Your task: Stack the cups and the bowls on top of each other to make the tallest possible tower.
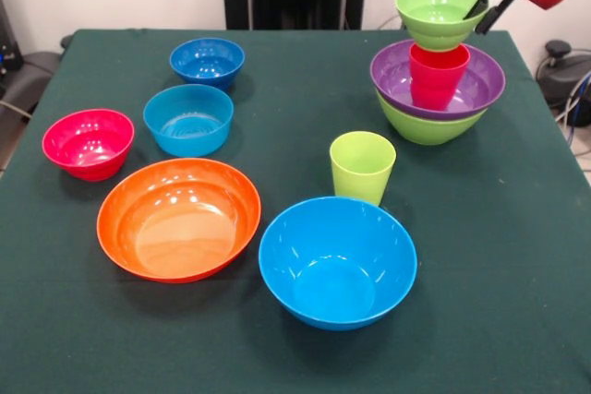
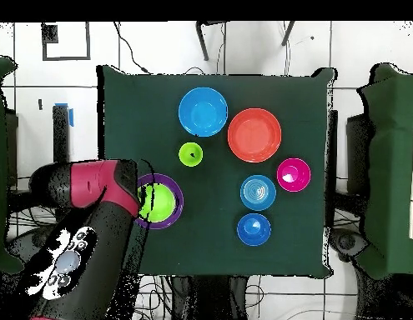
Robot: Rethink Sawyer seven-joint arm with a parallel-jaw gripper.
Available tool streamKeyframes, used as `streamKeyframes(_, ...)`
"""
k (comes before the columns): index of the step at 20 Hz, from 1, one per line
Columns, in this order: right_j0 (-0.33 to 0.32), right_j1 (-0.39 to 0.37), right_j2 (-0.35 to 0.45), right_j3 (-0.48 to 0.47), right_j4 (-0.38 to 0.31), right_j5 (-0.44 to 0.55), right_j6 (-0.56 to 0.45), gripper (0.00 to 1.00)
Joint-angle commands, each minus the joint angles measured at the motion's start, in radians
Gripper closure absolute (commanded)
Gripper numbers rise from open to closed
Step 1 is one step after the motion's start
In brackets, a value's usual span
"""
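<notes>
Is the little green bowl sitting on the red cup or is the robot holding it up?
Held up. The gripper is shut on the small lime green bowl, one finger inside, above the red cup. Whether they touch, cannot tell.

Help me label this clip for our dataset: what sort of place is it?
Probably a robotics lab. A red robot arm's gripper holds a small lime-green plastic bowl over a table draped in dark green cloth, with loose cables lying across a white tiled floor.
</notes>
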Motion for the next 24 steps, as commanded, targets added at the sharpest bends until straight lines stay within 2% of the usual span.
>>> streamKeyframes(1,0.010,0.056,0.053,-0.005,0.020,-0.077,0.235,1.00)
streamKeyframes(24,0.036,0.097,0.024,-0.016,0.042,-0.121,0.251,1.00)
